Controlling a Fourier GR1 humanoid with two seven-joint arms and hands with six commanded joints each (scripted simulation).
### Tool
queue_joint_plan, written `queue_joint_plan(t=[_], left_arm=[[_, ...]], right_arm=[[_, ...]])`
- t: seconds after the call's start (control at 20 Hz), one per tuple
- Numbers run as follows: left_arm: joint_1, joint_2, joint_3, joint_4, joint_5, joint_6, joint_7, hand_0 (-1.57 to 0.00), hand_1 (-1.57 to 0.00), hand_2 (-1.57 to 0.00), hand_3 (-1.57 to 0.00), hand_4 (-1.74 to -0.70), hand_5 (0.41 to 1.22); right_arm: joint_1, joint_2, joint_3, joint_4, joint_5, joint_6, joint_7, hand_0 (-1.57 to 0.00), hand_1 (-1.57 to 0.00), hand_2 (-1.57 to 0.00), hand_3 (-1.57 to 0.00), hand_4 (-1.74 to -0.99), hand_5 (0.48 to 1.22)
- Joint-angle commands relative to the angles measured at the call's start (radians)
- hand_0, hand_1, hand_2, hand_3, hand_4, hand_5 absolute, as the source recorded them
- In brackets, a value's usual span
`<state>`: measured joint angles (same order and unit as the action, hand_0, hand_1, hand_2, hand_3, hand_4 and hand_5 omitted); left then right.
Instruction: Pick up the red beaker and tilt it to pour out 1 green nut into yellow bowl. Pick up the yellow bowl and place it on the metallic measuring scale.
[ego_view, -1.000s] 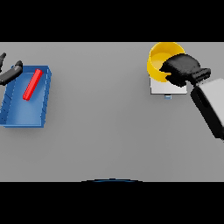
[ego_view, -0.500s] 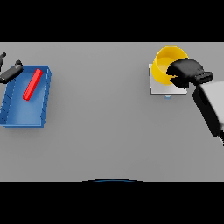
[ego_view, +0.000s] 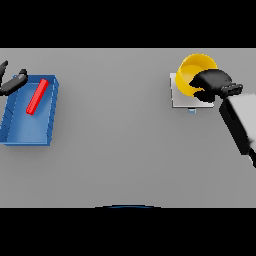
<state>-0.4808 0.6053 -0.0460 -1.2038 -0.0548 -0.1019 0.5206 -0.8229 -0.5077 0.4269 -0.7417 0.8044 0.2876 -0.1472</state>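
Right hand (ego_view: 212, 84) is curled over the near right rim of the yellow bowl (ego_view: 192, 72), gripping it. That bowl sits tilted on the pale measuring scale (ego_view: 179, 100) at far right. Left hand (ego_view: 12, 82) rests with relaxed fingers at the far left edge, beside the blue tray (ego_view: 27, 135) holding the red beaker (ego_view: 37, 96) on its side. Bare grey table (ego_view: 115, 135) lies between them.
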Motion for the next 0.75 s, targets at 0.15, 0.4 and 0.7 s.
queue_joint_plan(t=[0.15, 0.4, 0.7], left_arm=[[0.013, 0.005, 0.01, -0.005, 0.013, -0.006, -0.017, 0.0, 0.0, 0.0, 0.0, -0.84, 0.764], [0.0, 0.0, 0.005, -0.001, 0.006, -0.001, -0.008, 0.0, 0.0, 0.0, 0.0, -0.83, 0.75], [0.008, -0.001, 0.0, 0.002, -0.003, 0.005, -0.016, 0.0, 0.0, 0.0, 0.0, -0.83, 0.76]], right_arm=[[0.014, 0.004, -0.03, -0.008, -0.045, 0.042, 0.01, -0.76, -0.67, -0.58, -0.48, -1.513, 0.923], [0.008, -0.003, -0.021, 0.002, -0.038, 0.056, 0.003, -0.25, -0.24, -0.19, -0.16, -1.448, 0.824], [0.016, -0.004, -0.006, -0.02, -0.032, 0.096, 0.038, -0.06, -0.06, -0.05, -0.04, -1.39, 0.779]])
